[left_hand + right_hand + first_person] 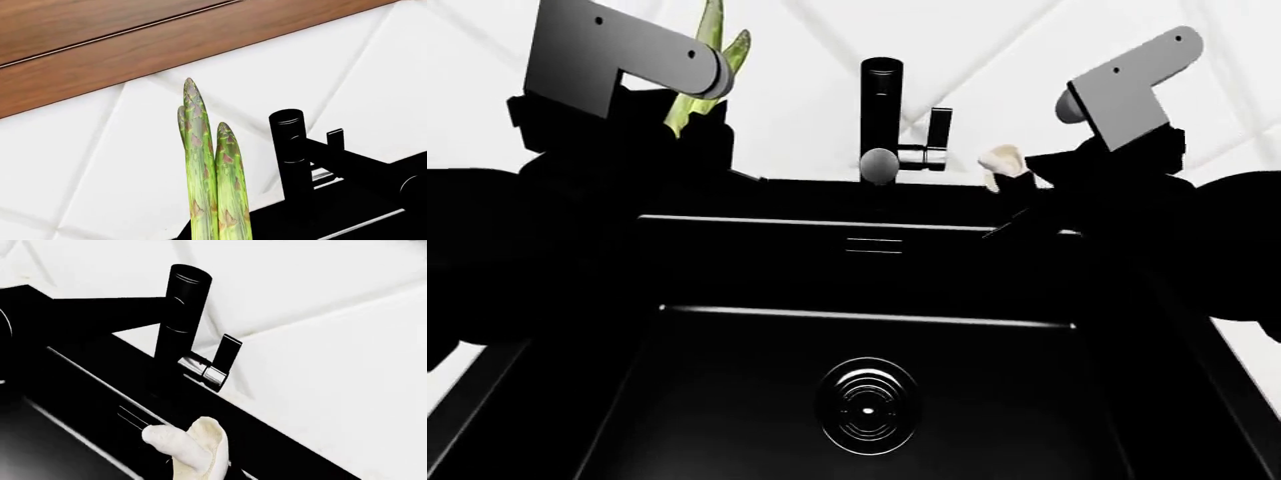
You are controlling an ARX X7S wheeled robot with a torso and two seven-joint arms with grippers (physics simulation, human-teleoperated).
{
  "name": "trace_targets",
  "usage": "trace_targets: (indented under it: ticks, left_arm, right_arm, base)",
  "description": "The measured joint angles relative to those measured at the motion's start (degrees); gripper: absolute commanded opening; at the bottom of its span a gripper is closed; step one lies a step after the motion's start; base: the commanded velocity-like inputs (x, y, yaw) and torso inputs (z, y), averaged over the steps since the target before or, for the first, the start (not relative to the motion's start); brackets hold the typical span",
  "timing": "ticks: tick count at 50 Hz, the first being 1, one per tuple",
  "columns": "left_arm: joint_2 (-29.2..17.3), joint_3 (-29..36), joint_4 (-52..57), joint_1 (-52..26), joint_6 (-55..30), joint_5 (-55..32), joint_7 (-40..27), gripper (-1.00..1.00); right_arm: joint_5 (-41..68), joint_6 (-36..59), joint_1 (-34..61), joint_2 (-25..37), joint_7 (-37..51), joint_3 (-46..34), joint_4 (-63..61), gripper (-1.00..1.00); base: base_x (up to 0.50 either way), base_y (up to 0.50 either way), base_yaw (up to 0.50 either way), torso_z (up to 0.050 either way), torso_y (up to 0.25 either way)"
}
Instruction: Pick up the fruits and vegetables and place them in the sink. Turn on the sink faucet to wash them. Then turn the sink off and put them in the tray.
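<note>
Both arms are raised over the black sink point(747, 330), one either side of the faucet point(881, 120). The left pincer point(687, 130) grips the asparagus point(710, 70), tips pointing up against the white tiled wall point(80, 165). The right pincer point(1028, 190) grips the garlic point(1004, 165), just beside the faucet lever point(938, 135). The drain point(868, 405) sits below in the basin.

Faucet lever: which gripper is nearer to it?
Right. The right gripper, holding the garlic piece, sits just beside the faucet lever; the left gripper, holding the asparagus, is beyond the faucet's far side.
</note>
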Motion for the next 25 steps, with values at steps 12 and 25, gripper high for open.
trace_targets:
  ticks: [12,25]
  left_arm:
    - [0.04,0.11,0.27,0.00,-0.20,0.05,-0.03,-1.00]
    - [0.23,0.31,0.46,0.12,-0.33,0.31,-0.07,-1.00]
  right_arm:
    - [2.89,6.36,5.81,0.92,-9.54,-6.05,0.56,-1.00]
    - [3.13,7.52,8.23,0.48,-18.68,-12.24,1.54,-1.00]
  base:
    - [0.00,0.00,0.00,0.000,0.000]
    - [0.00,0.00,0.00,0.000,0.001]
